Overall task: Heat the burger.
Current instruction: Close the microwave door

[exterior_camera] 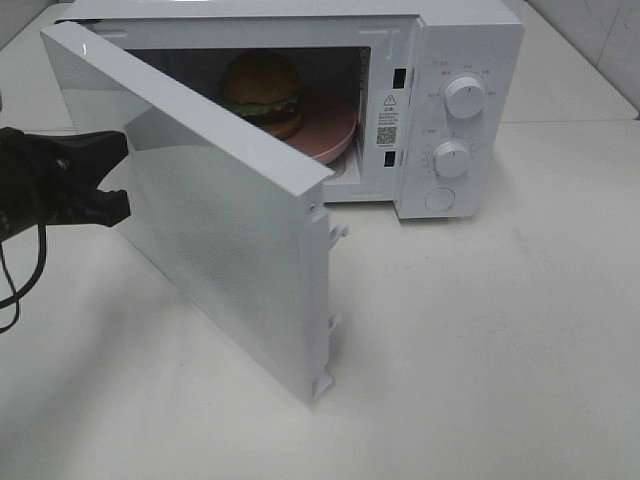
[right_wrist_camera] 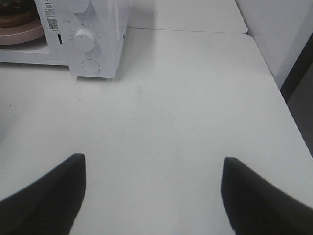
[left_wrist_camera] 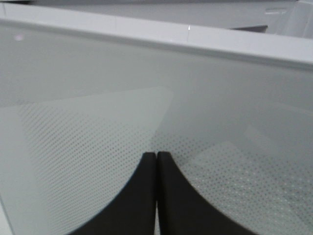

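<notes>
Far left of the high view: your left arm point(exterior_camera: 45, 175) reaches in level from the frame edge, with cable loops hanging below it. It points at the outer side of the open microwave door point(exterior_camera: 230, 230), close to the hinge edge. The left gripper point(left_wrist_camera: 156, 155) is closed with nothing in it. In the wrist view its two black fingers point(left_wrist_camera: 134, 196) are pressed together and aimed straight at the dotted door glass. I can't tell whether the tips actually touch the panel.

The door stands swung out toward the front, latch hooks on its free edge. Behind it the microwave point(exterior_camera: 470, 40) cavity is exposed. The burger point(exterior_camera: 262, 92) sits inside on the pink plate point(exterior_camera: 335, 125), upright, toward the left of the plate.

On the panel to the right are the upper knob point(exterior_camera: 465, 96), the lower knob point(exterior_camera: 452, 160) and a round button point(exterior_camera: 440, 198).

Your right arm doesn't show in the high view. From its wrist camera, the right gripper point(right_wrist_camera: 152, 159) has its jaws spread wide, holds nothing, and hangs over bare white table point(right_wrist_camera: 186, 98), well apart from the microwave's front corner.
</notes>
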